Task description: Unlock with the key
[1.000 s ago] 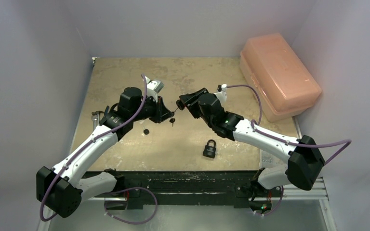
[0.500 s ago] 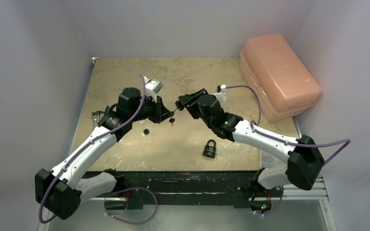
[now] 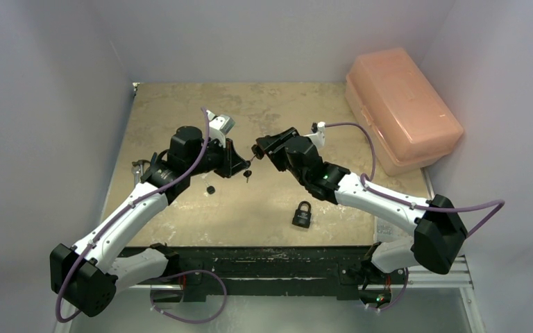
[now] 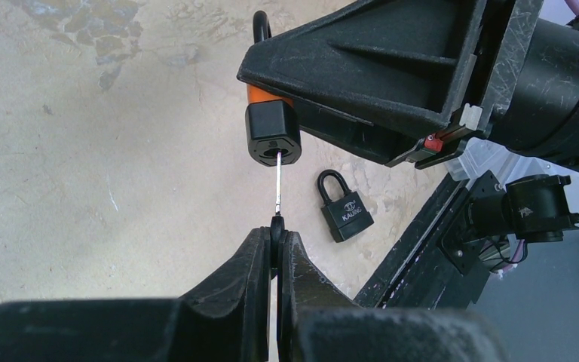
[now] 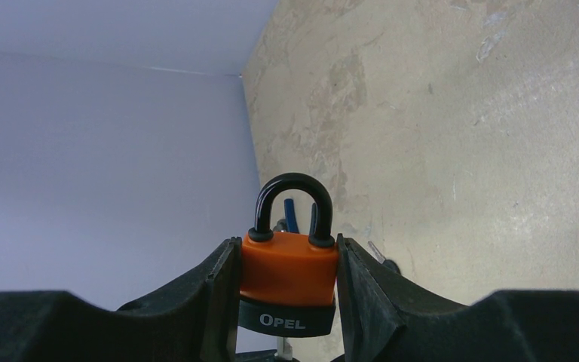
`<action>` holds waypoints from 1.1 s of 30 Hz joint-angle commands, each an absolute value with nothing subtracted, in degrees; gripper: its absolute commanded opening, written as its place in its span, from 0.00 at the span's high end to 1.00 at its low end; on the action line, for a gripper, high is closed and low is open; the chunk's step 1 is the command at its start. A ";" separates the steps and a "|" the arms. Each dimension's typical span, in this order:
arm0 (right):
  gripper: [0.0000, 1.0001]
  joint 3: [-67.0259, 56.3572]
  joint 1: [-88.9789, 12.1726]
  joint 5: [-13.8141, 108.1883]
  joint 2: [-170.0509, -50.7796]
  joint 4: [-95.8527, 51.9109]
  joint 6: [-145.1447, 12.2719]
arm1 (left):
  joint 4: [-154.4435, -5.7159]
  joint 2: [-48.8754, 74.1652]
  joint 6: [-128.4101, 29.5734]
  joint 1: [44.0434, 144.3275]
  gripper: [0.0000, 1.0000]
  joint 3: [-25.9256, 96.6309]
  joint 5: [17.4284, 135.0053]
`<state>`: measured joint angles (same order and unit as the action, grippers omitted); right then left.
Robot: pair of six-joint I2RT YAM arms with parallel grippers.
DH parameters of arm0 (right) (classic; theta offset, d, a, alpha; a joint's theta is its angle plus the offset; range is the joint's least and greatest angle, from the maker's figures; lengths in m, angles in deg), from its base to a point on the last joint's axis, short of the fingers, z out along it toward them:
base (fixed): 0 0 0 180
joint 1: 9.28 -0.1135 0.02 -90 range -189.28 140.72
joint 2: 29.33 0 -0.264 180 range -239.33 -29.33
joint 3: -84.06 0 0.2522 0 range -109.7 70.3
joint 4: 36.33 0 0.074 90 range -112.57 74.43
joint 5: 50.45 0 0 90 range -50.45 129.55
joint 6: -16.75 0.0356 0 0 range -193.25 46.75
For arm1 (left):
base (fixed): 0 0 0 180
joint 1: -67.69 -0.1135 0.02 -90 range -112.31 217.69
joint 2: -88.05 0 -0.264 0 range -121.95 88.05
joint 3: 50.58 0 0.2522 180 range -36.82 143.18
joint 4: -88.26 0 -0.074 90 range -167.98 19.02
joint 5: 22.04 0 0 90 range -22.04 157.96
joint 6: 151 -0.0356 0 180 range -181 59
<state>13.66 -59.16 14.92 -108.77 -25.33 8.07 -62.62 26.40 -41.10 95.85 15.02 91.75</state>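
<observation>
Right pincer (image 5: 286, 260) is clamping the orange padlock (image 5: 289, 271) by its sides, above the middle of the bench (image 3: 180, 104). Left pincer (image 4: 275, 240) is pinching the key (image 4: 278, 188) by its head, blade pointing to 12 o'clock in its wrist view, tip meeting the keyhole in the padlock's black base. A black padlock (image 3: 302, 214) is lying on the bench at about 5 o'clock from them.
</observation>
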 commanded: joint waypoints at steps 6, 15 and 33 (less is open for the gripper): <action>1.00 13.96 -60.32 15.05 -107.65 -32.11 6.75 | -64.46 27.44 -42.18 95.90 1.00 15.25 91.22; 1.00 15.26 -60.60 15.55 -107.47 -34.11 6.15 | -64.09 27.88 -42.19 95.81 1.00 15.25 89.16; 1.00 16.07 -61.18 17.78 -108.53 -37.15 5.23 | -63.82 28.13 -41.84 94.67 1.00 15.34 88.93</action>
<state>16.32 -60.17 15.73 -108.84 -31.65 5.60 -61.99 26.97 -41.10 95.52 15.02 90.00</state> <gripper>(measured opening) 0.494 0.053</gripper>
